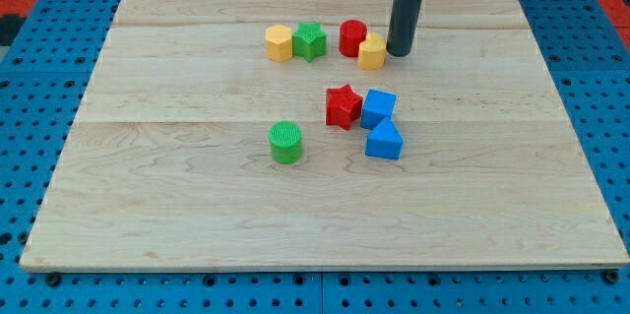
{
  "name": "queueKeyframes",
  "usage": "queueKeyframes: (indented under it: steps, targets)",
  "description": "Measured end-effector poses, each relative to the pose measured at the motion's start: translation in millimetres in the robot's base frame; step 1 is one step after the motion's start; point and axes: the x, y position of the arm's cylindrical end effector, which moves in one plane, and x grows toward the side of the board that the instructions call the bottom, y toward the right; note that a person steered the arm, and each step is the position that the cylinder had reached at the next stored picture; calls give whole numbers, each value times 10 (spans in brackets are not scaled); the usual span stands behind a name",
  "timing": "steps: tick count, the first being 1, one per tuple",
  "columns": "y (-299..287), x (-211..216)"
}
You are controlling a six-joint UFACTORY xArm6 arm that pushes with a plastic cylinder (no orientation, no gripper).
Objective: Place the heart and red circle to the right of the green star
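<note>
You've got my tip (399, 53) w/ no fingers, just a bare rod end, touching the yellow heart (372, 52) on its right. Red circle (352, 37) sits against the heart's upper left. Green star (310, 40) is left of the circle, apart, w/ the yellow hexagon (280, 43) touching its left side.

My tip (399, 53) sits on the pale wooden board (197, 206), just right of the yellow heart block (372, 52), which touches the red circle block (352, 37). Both lie right of the green star block (310, 40) and the yellow hexagon block (280, 43).
</note>
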Motion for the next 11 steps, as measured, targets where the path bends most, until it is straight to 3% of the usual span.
queueKeyframes:
  steps: [2, 4, 8, 11]
  targets:
    - [-371, -424]
    - [-984, -447]
    - [-712, -424]
    - [432, -138]
